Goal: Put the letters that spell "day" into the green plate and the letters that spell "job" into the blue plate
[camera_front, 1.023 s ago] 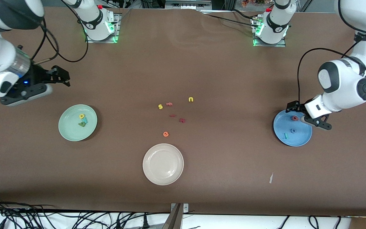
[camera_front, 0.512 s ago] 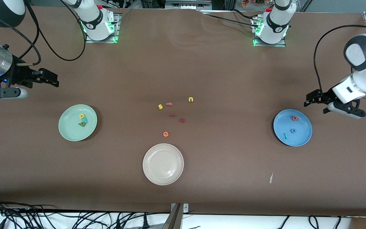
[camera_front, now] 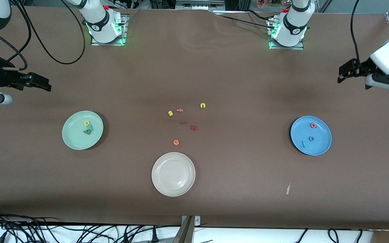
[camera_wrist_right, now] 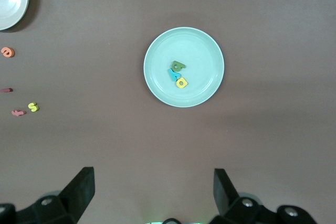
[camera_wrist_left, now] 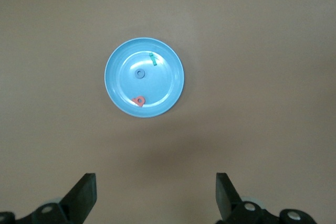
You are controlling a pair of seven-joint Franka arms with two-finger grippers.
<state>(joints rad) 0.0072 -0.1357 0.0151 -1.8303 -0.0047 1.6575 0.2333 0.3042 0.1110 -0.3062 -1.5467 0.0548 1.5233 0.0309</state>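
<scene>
The green plate [camera_front: 76,138] lies toward the right arm's end of the table and holds a yellow "a" [camera_front: 86,123], a teal "y" [camera_front: 91,127] and a dark green "d" [camera_front: 87,132]. In the right wrist view the green plate [camera_wrist_right: 202,51] shows the same three letters [camera_wrist_right: 177,66]. The blue plate [camera_front: 321,141] lies toward the left arm's end with a salmon-pink letter [camera_front: 313,125], a blue "o" [camera_front: 311,138] and a teal "j" [camera_front: 304,144]. In the left wrist view the blue plate [camera_wrist_left: 123,77] also shows. My left gripper [camera_front: 344,72] [camera_wrist_left: 156,192] and right gripper [camera_front: 44,85] [camera_wrist_right: 155,192] hang open and empty over bare table.
A cream-white plate [camera_front: 173,174] lies nearest the front camera. Loose letters lie mid-table: yellow "s" [camera_front: 170,113], pink "f" [camera_front: 180,110], yellow "n" [camera_front: 203,105], two dark red pieces [camera_front: 193,127], orange "e" [camera_front: 176,142]. A white scrap [camera_front: 288,189] lies near the front edge.
The left gripper has lifted off the blue plate and drawn back toward its end of the table. The right gripper has drawn back toward its own end. The letters have not moved.
</scene>
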